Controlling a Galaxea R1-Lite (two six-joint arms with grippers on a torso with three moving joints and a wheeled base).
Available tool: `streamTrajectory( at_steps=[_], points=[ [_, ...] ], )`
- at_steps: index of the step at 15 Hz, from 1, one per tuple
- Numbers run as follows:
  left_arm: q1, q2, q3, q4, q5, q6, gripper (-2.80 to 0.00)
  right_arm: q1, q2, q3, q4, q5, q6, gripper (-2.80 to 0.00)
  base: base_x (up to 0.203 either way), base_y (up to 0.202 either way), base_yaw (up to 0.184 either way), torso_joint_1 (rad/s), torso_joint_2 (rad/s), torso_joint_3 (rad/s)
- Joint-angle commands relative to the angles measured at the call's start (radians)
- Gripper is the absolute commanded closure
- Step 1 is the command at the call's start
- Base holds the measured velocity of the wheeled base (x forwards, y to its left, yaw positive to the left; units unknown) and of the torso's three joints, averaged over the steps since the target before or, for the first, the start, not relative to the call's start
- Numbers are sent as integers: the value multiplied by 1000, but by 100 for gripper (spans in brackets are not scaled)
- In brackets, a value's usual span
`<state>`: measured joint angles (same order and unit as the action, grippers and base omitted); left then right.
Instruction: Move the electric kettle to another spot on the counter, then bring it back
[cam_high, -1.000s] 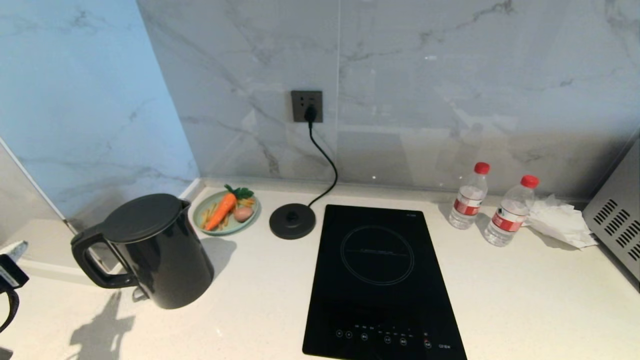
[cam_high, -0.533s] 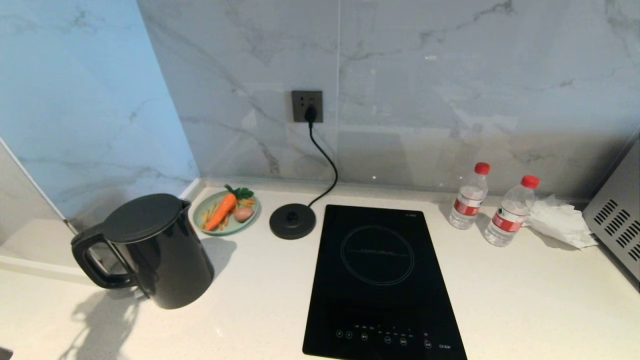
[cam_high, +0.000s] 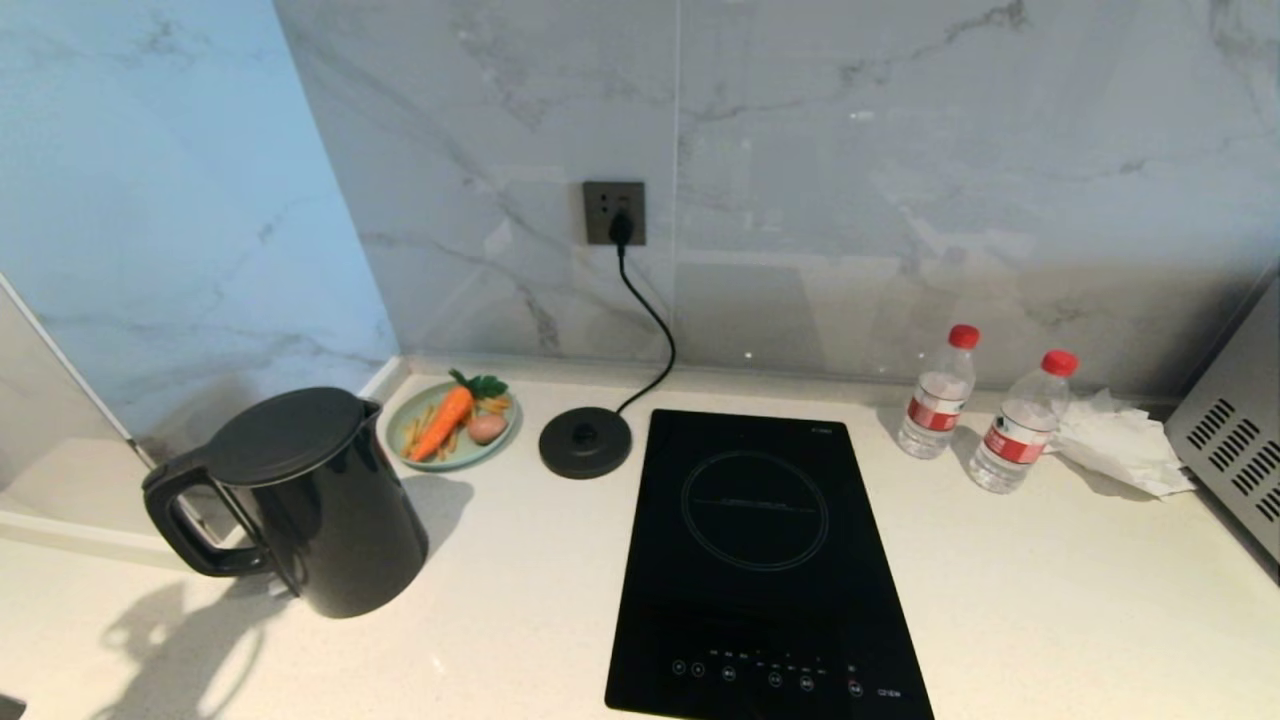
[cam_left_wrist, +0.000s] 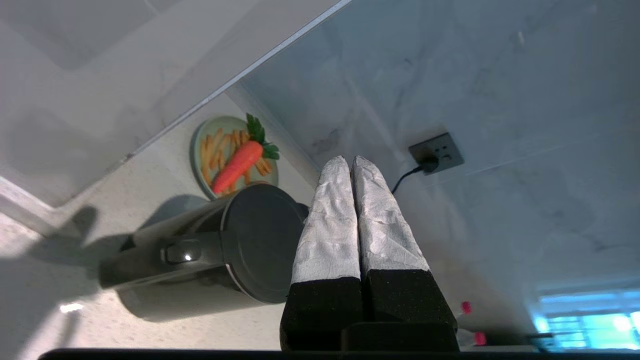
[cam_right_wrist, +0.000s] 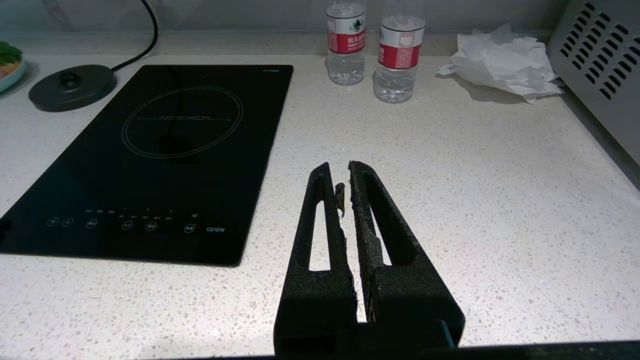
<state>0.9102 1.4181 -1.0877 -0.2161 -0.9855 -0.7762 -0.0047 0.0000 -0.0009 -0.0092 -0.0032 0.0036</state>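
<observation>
The glossy black electric kettle (cam_high: 310, 500) stands upright at the left of the off-white counter (cam_high: 500, 620), off its base, with its loop handle toward the left edge. In the left wrist view its round lid (cam_left_wrist: 252, 242) lies just beside my left gripper (cam_left_wrist: 350, 161). That gripper's white-wrapped fingers are pressed together, empty, above the kettle and apart from it. My right gripper (cam_right_wrist: 338, 167) is parked low over the counter to the right of the hob, jaws nearly together with nothing held. Neither arm shows in the head view.
The corded black base disc (cam_high: 585, 442) sits to the right of the kettle, left of the black induction hob (cam_high: 765, 560). A green plate (cam_high: 397, 425) with a toy carrot is in the back-left corner. Two water bottles (cam_high: 937, 392), crumpled tissue (cam_high: 1120, 440) and a grey appliance (cam_high: 1235, 450) stand at the right.
A second ago part of my left arm showed at the head view's left edge; it has left that view, and its shadow on the counter has shifted. The kettle has not moved.
</observation>
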Motion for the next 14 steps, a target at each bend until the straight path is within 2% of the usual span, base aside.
streamTrajectory(
  at_steps=[1,2,3,12,13,14],
  points=[
    [1,-1,8,-2,-2,72,0,0,0,-1,0,0,-1,0,0,0,0,0,0,0],
    [-4,-15,23,-2,1,126,0,0,0,0,0,0,0,0,0,0,0,0,0,0],
    [-9,-30,34,-2,1,148,0,0,0,0,-1,0,-1,0,0,0,0,0,0,0],
    [-12,-153,35,1,7,142,0,0,0,-1,-2,0,-1,0,0,0,0,0,0,0],
    [-44,-158,34,1,26,146,0,0,0,0,-1,0,-1,0,0,0,0,0,0,0],
    [-112,-163,35,3,86,153,0,0,0,-1,0,0,-1,0,0,0,0,0,0,0]
  ],
)
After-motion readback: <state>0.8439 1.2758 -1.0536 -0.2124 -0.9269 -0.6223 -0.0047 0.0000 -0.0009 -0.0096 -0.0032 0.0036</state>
